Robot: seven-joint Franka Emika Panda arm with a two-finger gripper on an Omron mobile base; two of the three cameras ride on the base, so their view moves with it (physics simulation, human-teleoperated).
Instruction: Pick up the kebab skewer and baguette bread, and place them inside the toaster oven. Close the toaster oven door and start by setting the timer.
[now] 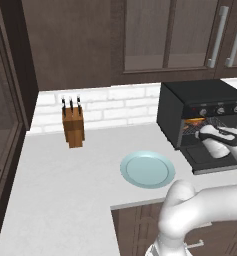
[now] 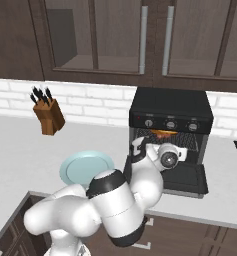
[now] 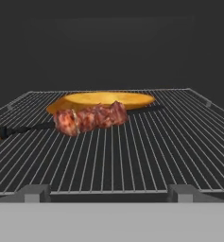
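While one kebab skewer [image 3: 87, 118] and one baguette bread [image 3: 104, 100] lie together on the wire rack [image 3: 132, 151], both sit just ahead of the end effector [image 3: 108, 196], the skewer nearer and the loaf touching it behind. The skewer is a thin dark stick with glossy reddish-brown chunks bunched at its middle; the loaf is a flat, smooth golden oval. The rack is a grid of fine silver wires inside the toaster oven [image 2: 171, 112], a black box with three small knobs in a row across its front. The toaster oven door [image 2: 187, 179] hangs open, lying flat below the end effector. The end effector's jaws stand wide apart and hold nothing. On the pale worktop [image 1: 55, 185], well to the end effector's left, lie one round light-blue plate [image 1: 147, 170] and, farther off, one brown wooden knife block [image 1: 73, 127].
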